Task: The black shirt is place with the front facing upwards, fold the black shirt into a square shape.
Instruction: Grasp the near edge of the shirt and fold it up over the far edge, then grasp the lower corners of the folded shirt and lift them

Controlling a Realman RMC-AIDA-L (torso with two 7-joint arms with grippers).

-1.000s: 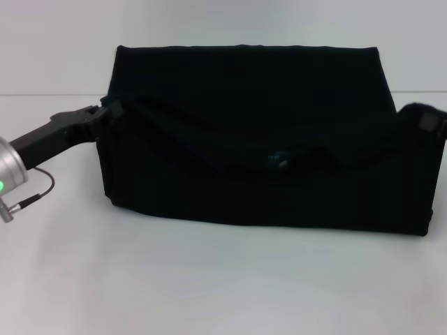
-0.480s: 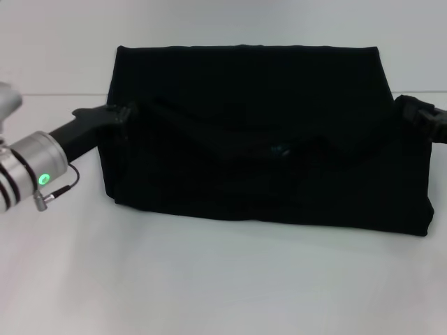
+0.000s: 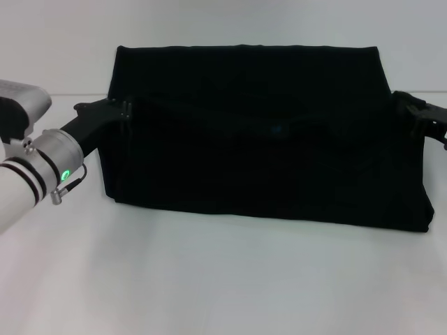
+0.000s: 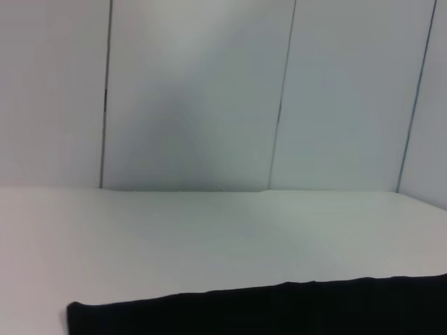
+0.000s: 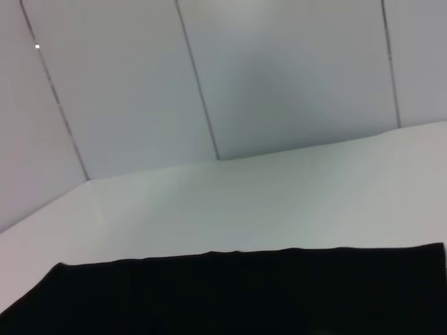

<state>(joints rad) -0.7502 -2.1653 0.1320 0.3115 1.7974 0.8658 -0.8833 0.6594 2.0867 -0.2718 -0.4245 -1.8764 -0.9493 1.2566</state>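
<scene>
The black shirt [image 3: 265,167] lies on the white table [image 3: 209,279] as a wide folded block. A raised flap of it runs across the middle, with the small blue neck label [image 3: 277,129] on its edge. My left gripper [image 3: 119,110] is at the shirt's left side, shut on the end of that flap. At the right side my right gripper [image 3: 408,108] is shut on the other end. Both wrist views show only a strip of the black shirt [image 4: 279,310] [image 5: 244,293]; the fingers themselves are out of view there.
Bare white table surrounds the shirt in front and on both sides. A pale panelled wall [image 4: 209,91] stands behind the table's far edge. The left arm's silver wrist with a green light [image 3: 52,164] hangs over the table's left part.
Both grippers have moved away from me and slightly inward, carrying the shirt's flap back over the lower layer. The blue label has shifted farther back with it.
</scene>
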